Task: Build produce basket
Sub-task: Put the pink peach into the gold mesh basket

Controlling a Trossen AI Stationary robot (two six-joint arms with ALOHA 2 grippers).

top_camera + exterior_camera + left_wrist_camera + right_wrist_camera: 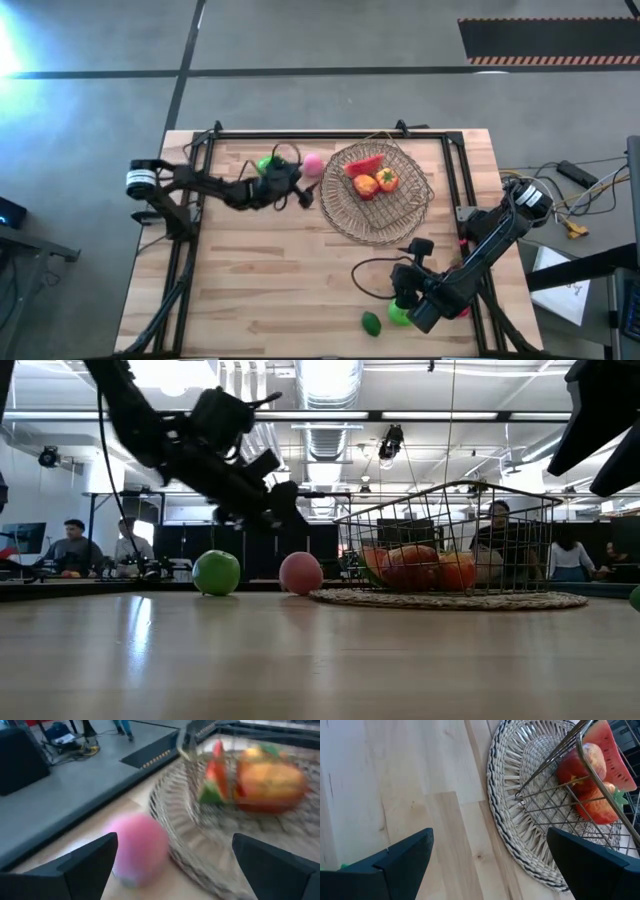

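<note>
Toward the back of the wooden table (270, 270), slightly right of centre, the wire basket (400, 205) sits upright on a round woven straw mat (520, 785), its open top facing up. Whether it has a long axis cannot be told from overhead. Inside it lie 3 pieces of produce: a red watermelon slice (364, 165), a red piece (365, 185) and an orange-yellow pepper (387, 180), all crowded toward the basket's far side.

Just beside the mat on its left, a pink ball (312, 164) rests on the table, and a green apple (266, 164) lies a little farther left; in the low view they sit apart from each other. Near the table's front edge, a small dark-green piece (371, 323) lies beside another green apple (399, 316), which is partly hidden under the right arm.

Over the pink ball, the left gripper (302, 195) hangs with its jaws spread wide, holding nothing; the ball shows between its fingers (90, 865) in the wrist view, untouched. The right gripper (418, 248) hovers near the basket's front edge, likewise spread wide and empty, with its fingers (402, 857) pointing down and left at the bare table in front of the mat.
</note>
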